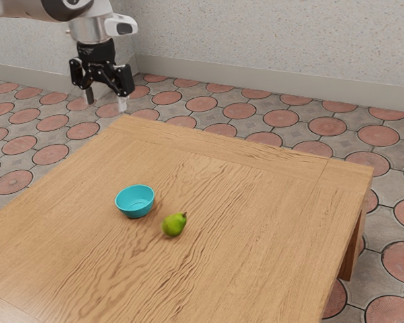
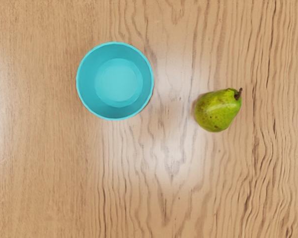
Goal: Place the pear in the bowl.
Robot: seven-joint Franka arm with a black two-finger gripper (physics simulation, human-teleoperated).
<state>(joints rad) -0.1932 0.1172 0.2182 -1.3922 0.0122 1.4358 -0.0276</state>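
two things are seen on the wooden table (image 1: 256, 202): a green pear (image 1: 174, 225) and a turquoise bowl (image 1: 135, 201). the pear is set directly on the tabletop, outside the bowl and near it, with a small gap of bare wood left between them. its brown stem (image 2: 239, 93) is pointed away from the bowl, and its skin is marked with brownish specks. the bowl is stood upright, its round rim turned up and its paler inner floor exposed. in the exterior view, the bowl is placed to the left of the pear and a little farther from the camera.

the black gripper (image 1: 106, 100) is held high, well apart from both, near the upper left of the exterior view. it is opened, its two fingers spread wide and pointed downward. beyond the table, a floor (image 1: 239, 112) of round reddish tiles is bordered by a speckled pale wall (image 1: 269, 40).
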